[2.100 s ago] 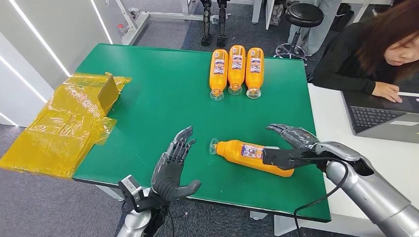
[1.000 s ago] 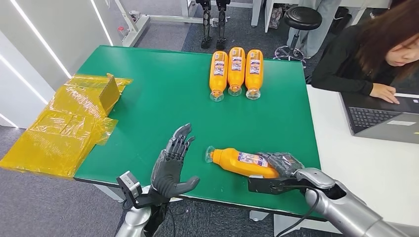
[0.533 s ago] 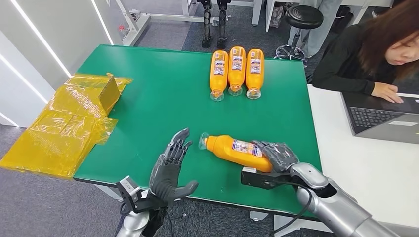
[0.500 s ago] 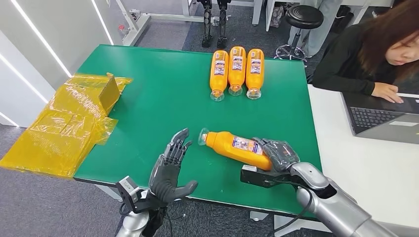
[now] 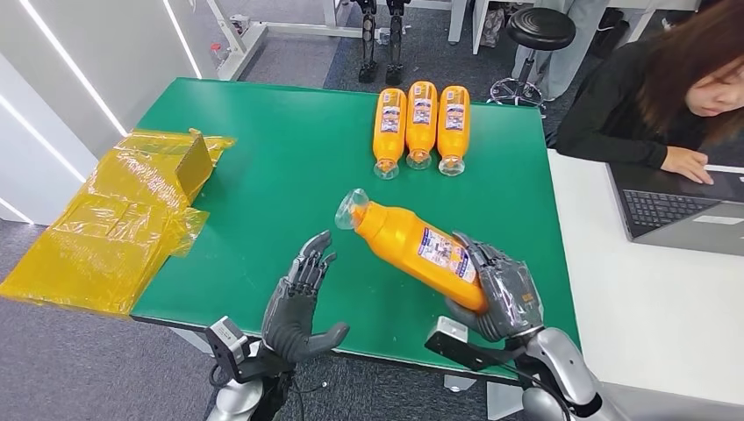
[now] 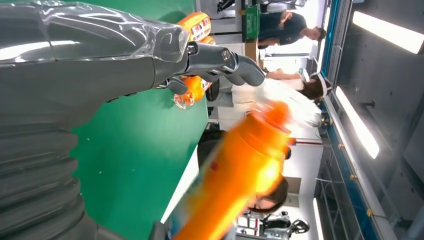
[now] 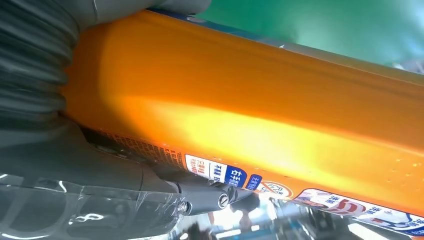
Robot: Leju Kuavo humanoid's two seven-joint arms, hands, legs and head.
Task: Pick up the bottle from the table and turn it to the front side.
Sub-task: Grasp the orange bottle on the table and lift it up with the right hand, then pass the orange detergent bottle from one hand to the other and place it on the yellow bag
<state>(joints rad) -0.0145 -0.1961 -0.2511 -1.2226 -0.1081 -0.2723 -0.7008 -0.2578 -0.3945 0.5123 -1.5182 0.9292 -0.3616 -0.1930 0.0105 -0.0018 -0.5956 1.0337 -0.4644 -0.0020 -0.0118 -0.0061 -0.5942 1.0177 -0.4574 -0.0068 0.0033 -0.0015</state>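
- Lifted off the green table [image 5: 263, 167] since half a second ago, the orange bottle [image 5: 412, 246] now hangs tilted in the air, its clear cap end raised toward 10 o'clock and its base low toward 4 o'clock; before, it lay flat on the cloth.
- Right hand [image 5: 500, 294] grips the bottle's lower end, fingers wrapped around the base, with the label facing up toward the camera. It has drawn in closer to the robot's body than before.
- From the right wrist, the bottle [image 7: 260, 110] runs across the whole picture, its printed label along one side, and the right hand's fingers [image 7: 200, 192] are pressed against it.
- Left hand [image 5: 298, 303] has kept its place at the table's near edge, at about 7 o'clock from the bottle's cap, fingers spread and holding nothing, palm turned toward the bottle.
- From the left wrist, the bottle [image 6: 245, 165] is a blurred orange streak beyond the left hand's fingers [image 6: 225, 62], apart from them.
- Three more orange bottles [image 5: 420, 125] lie side by side at the far edge of the table, at 12 o'clock, caps pointing toward the robot.
- Crumpled yellow plastic wrap [image 5: 114, 219] hangs over the table's edge at 9 o'clock.
- At 2 o'clock a person [image 5: 667, 96] in a black top sits at a white desk, one hand by a laptop [image 5: 676, 206].
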